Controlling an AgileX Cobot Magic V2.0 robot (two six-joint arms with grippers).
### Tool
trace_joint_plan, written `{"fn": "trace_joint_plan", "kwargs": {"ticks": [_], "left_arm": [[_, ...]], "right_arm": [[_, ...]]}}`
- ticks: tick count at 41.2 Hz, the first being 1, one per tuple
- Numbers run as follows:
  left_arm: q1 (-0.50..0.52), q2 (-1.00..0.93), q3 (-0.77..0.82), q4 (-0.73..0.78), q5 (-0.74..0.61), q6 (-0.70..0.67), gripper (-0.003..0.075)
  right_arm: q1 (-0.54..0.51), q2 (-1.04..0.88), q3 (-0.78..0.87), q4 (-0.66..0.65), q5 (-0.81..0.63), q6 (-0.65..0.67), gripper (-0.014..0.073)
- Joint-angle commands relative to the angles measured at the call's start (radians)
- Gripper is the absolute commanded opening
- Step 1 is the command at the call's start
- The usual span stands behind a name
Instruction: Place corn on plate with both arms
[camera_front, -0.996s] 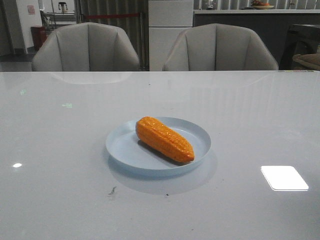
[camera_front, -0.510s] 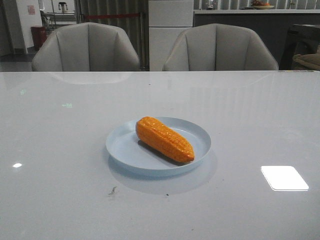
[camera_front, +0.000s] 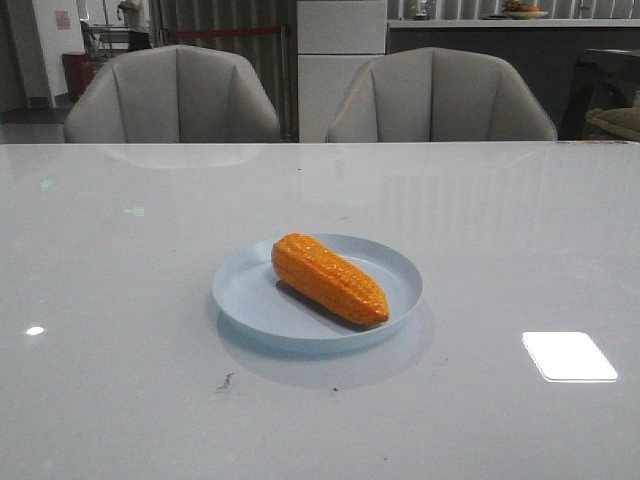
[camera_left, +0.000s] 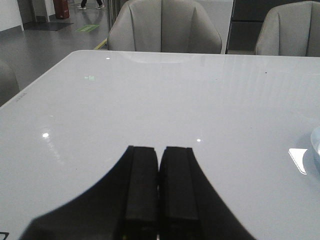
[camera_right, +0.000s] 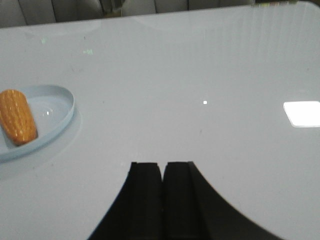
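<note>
Corn (camera_front: 329, 279) is seen lying flat inside the pale blue plate (camera_front: 246, 296) near the middle of the glossy white table (camera_front: 120, 300), its blunt end pointed away from the robot and to its left, its tapered tip resting close to the plate's near right rim. Neither arm is caught in the front view; only the table, the plate, the corn and two grey chairs (camera_front: 172, 95) behind the far edge are shown there.

Both grippers are revealed only by the wrist views. The left gripper (camera_left: 160, 172) is shown with its two black fingers pressed together and nothing between them, held well above bare tabletop; a sliver of the plate's rim (camera_left: 316, 146) is caught at the picture's edge, well apart from the fingers. The right gripper (camera_right: 162, 177) is likewise drawn closed and empty, held above the table, with the plate (camera_right: 60, 120) and part of the corn (camera_right: 17, 116) seen off to one side, clear of the fingers.
</note>
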Motion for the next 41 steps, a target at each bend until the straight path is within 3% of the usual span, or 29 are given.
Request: {"fn": "trace_joint_plan", "kwargs": {"ticks": [1, 41], "left_arm": [[0.002, -0.016, 0.037, -0.007, -0.081, -0.005, 0.0096], [0.002, -0.016, 0.037, -0.007, -0.081, -0.005, 0.0096]], "right_arm": [[0.002, -0.023, -0.022, 0.000, 0.012, 0.000, 0.0017], [0.002, -0.023, -0.022, 0.002, 0.056, 0.000, 0.0017]]}}
